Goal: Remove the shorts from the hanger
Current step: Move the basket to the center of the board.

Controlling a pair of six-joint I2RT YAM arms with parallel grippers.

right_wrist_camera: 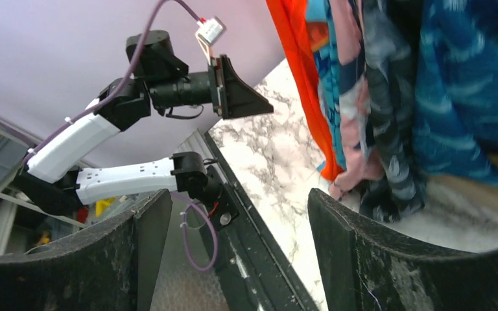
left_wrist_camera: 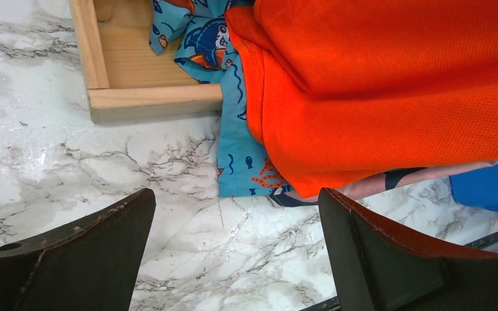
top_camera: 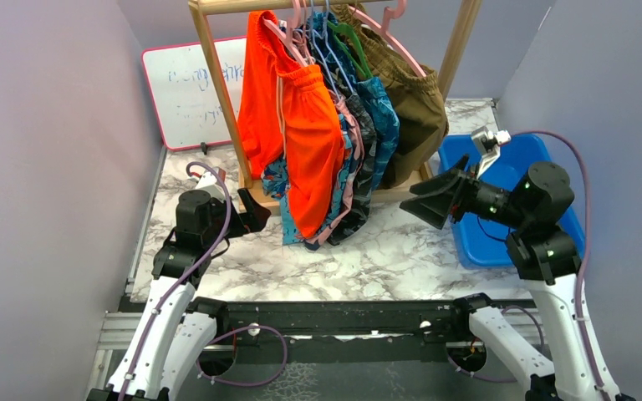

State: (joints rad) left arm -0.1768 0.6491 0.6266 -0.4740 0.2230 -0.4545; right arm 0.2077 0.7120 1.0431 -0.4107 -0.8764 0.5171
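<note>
Top external: set high, above and behind the arm bases, looking down and toward the far wall; widest and farthest view, taking in the whole marble table [top_camera: 401,251], the wooden rack [top_camera: 221,100] and both arms.
Left wrist: low over the table, facing down and forward past the left gripper [left_wrist_camera: 237,201]; the rack's foot and the orange shorts [left_wrist_camera: 389,84] sit very near, filling the top of frame.
Right wrist: upright but somewhat tilted, looking leftward across the table past the right gripper [right_wrist_camera: 240,214]; garments close at upper right; the left arm [right_wrist_camera: 71,139] beyond, at middle distance.
Shared: all three views hold the orange shorts' lower edge and the marble beneath it; top external and right wrist both show the left arm.
</note>
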